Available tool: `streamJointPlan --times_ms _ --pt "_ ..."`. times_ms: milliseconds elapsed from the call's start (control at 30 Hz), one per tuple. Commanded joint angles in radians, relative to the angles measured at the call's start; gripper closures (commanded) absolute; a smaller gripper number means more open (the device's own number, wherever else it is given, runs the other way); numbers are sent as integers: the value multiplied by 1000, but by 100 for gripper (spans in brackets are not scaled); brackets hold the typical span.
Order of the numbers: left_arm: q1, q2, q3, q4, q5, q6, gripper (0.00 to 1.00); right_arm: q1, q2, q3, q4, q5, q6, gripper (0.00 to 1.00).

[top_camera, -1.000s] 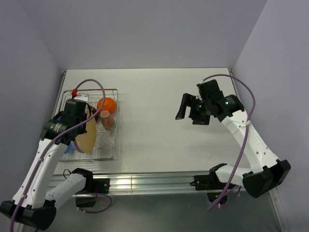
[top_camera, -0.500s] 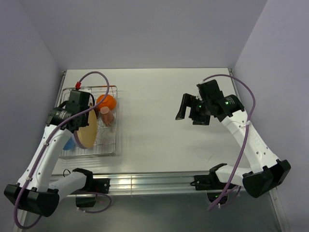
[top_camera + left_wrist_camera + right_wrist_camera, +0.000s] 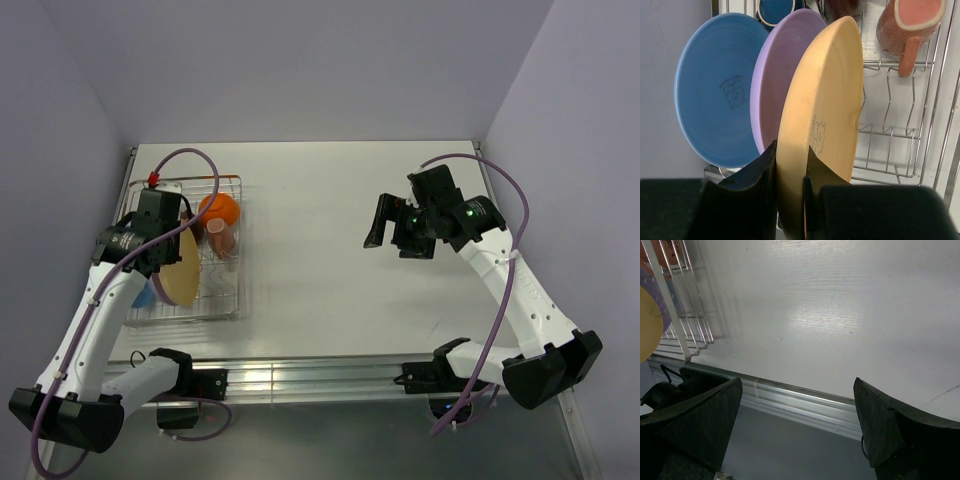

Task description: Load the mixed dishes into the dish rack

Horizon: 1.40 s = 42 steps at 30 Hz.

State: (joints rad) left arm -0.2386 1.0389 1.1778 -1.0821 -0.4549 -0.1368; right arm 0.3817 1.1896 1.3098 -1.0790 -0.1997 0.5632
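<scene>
Placement step: my left gripper (image 3: 790, 161) pinches the tan plate (image 3: 822, 115), upright just right of the lilac plate (image 3: 771, 85) in the dish rack (image 3: 890, 64). Next, I judge: seat it in the wires, then release. My right gripper (image 3: 796, 386) hangs wide and empty.

Open table (image 3: 320, 270) right of the dish rack (image 3: 222, 295); inside, blue plate (image 3: 715, 95), lilac plate (image 3: 772, 85), tan plate (image 3: 825, 115) tightly packed.

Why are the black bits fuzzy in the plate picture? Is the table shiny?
Left wrist view: the left hand sits close to the lens, so it blurs; the tan plate looks sharp. Right wrist view: a soft bright patch of glare on the table.
</scene>
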Motion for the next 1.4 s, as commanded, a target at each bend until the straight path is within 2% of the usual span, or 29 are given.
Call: streamJointPlan --times_ms 0,433,800,967,1033,1067,1233,1333,1367 --pt "19 29 8 -48 -85 3 100 0 -16 13 4 8 -11 0" --pt "48 81 79 -76 -143 -18 100 0 -22 -3 4 5 -16 0" --pt "51 147 98 -42 -74 8 98 -1 -19 -18 11 0 -26 0" --pt "51 151 63 -22 -24 31 79 0 -18 -11 13 6 -23 0" --pt "50 148 56 -21 -24 32 66 0 -15 -6 11 9 -25 0" --pt "51 148 54 -21 -22 31 56 0 -13 -3 11 11 -23 0" --pt "50 124 17 -21 -31 29 37 0 -12 -3 11 14 -22 0" --pt "50 109 11 -22 -53 20 5 -1 -5 0 11 14 -22 0" --pt "50 105 25 -25 -60 19 1 0 -5 0 11 13 -22 0"
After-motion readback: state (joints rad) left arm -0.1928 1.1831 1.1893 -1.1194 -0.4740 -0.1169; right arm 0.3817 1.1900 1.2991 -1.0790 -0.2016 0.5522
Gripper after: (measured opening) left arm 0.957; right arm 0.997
